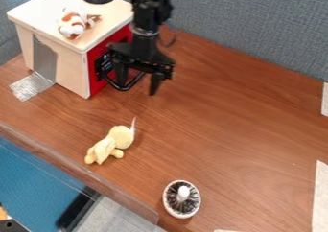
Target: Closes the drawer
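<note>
The brown wooden table (237,130) spreads widest beneath me, taking in the centre of the camera view, and a grey fabric partition (250,29) stands behind it from twelve to two o'clock. Toward half past ten sits the pale wooden box (70,73). I, the black gripper (139,81), hang down at eleven o'clock, just beside the box's front, my two fingers spread with a gap between them.

The drawer (96,85) is at ten o'clock, its red front facing me and partly hidden behind me; I see no clear gap between that front and the box's edge. Silver tape (45,58) runs down the box's side and onto the table at half past nine. A long white strip (320,197) lies at four o'clock.

The pale yellow plush toy (112,144) rests on the wood at half past seven. The drawer's black curved handle (127,87) juts out at eleven, right by my fingers; whether I touch it, I cannot tell. A round white brush (182,199) with dark bristles lies near six. The small brown-and-white plush (73,24) sits on the box's top, toward eleven.
</note>
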You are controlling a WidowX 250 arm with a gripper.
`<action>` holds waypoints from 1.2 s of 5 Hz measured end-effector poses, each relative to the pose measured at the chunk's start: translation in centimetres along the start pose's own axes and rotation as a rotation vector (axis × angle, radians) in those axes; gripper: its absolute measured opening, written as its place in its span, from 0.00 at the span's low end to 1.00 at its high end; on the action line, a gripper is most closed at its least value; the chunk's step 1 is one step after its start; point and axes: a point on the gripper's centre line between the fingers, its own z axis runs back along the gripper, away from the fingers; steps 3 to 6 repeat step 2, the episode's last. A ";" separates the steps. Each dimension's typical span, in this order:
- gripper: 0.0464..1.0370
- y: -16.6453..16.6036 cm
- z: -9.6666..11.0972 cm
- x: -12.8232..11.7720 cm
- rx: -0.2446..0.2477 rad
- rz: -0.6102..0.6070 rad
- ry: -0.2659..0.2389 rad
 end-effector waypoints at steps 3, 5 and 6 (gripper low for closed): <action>0.96 -2.3 5.8 -0.3 -0.117 -0.074 -0.075; 0.96 -2.3 5.8 -0.3 -0.117 -0.074 -0.075; 0.96 -2.3 5.8 -0.3 -0.117 -0.074 -0.075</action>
